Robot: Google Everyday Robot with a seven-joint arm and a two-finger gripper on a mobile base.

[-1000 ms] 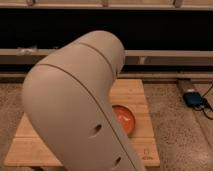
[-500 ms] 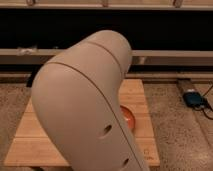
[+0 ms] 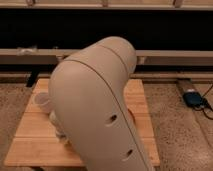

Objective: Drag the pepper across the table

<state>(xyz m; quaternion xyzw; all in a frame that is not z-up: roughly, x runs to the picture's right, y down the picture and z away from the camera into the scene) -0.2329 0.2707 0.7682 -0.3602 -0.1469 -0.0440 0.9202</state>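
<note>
Camera view is mostly filled by the robot arm (image 3: 95, 110), so the gripper is hidden behind it, state cannot be told; an orange sliver, part of a bowl (image 3: 132, 116), shows at the arm's right edge on the wooden tabletop (image 3: 30, 135), the pepper's direction from gripper and long axis unclear.
</note>
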